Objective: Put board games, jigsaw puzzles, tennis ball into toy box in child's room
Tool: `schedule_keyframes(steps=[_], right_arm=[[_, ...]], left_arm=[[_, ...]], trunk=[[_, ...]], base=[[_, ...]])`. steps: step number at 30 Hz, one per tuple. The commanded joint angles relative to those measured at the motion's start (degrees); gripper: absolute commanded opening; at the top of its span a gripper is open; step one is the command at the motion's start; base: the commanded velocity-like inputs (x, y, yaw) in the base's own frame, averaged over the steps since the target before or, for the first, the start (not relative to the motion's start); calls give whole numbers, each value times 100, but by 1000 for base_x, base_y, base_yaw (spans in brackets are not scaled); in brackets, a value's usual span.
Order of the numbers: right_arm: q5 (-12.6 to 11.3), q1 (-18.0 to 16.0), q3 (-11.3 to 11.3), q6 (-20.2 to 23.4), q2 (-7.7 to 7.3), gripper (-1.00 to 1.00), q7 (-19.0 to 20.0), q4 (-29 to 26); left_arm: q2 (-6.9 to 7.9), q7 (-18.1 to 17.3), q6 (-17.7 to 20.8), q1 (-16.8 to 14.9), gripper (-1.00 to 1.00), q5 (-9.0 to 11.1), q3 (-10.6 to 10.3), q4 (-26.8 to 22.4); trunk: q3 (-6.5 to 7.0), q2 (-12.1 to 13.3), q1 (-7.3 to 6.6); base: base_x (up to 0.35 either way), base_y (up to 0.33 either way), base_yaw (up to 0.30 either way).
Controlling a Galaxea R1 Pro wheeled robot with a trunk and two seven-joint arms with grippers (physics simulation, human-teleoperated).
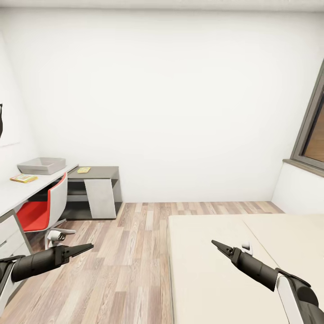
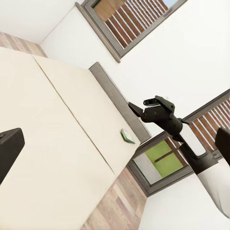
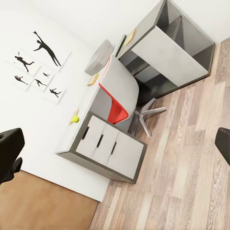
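Toy box [image 1: 41, 165] sitting on the table [image 1: 18, 191], an orange-yellow board game [image 1: 24, 178] just beside it, a jigsaw puzzle [image 1: 83, 170] further along near the cabinet. Tennis ball [image 3: 74, 118] resting on the table's far end. Green board game [image 2: 127, 136] lying on the bed [image 2: 57, 143] near the headboard. I am holding my left gripper [image 1: 88, 246] and right gripper [image 1: 216, 244] open, empty, over floor and bed.

The toy box [image 1: 41, 165], a shallow light grey bin with sloping sides, sits upright on the table [image 1: 18, 191] against the wall. Just beside the box lies a flat orange-yellow board game [image 1: 24, 178]. A yellowish flat card [image 1: 83, 170] rests on the table's dark cabinet end. A tennis ball [image 3: 74, 118] sits at the table's opposite end. A green board game [image 2: 127, 136] lies on the bed [image 2: 62, 139] near its headboard.
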Motion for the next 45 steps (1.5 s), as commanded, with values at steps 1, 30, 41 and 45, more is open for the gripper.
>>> schedule_keyframes(steps=[1, 30, 41, 45], right_arm=[[-8, -2, -5, 29, 0, 100, 13, 2], [-10, -2, -6, 30, 0, 100, 13, 2], [-8, -2, -11, 29, 0, 100, 13, 2], [-8, -2, -13, 30, 0, 100, 13, 2]], left_arm=[[1, -24, 61, -1, 100, -7, 0, 1], [1, -25, 61, -1, 100, -6, -6, 1], [1, -24, 61, -1, 100, -8, -8, 1], [1, -24, 61, -1, 100, -10, -8, 1]], trunk=[[-3, -4, 2], [-3, -4, 2], [-3, -4, 2], [-3, -4, 2]], base=[[0, 0, 0], [0, -7, 0], [0, -237, 0], [0, -287, 0]])
